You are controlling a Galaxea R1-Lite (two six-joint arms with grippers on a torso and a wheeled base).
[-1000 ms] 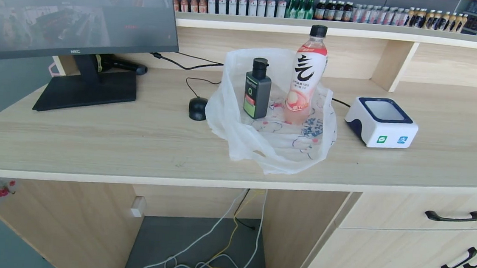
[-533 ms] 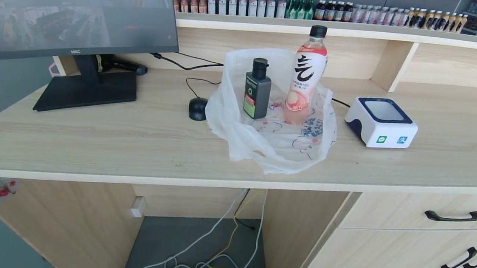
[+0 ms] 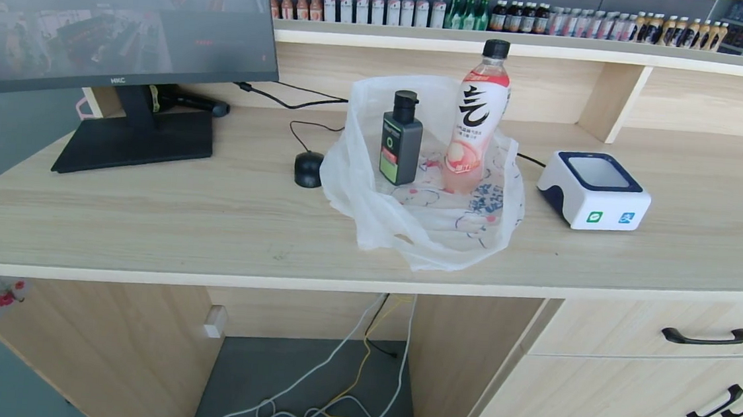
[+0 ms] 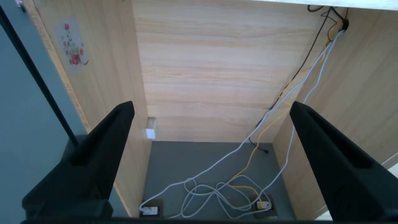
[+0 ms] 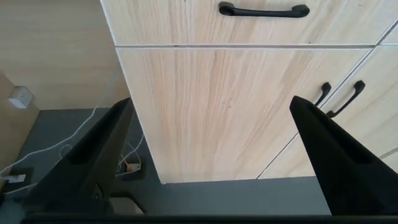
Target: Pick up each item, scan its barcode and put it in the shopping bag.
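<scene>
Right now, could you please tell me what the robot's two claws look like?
The left claw and right claw look alike: each has two plain, unmarked matte black fingers, broad at the base and tapering to a wedge tip.

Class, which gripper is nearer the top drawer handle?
Right. The right gripper faces the cabinet front by the handle; the left gripper faces the open bay with cables, further to the robot's left.
</scene>
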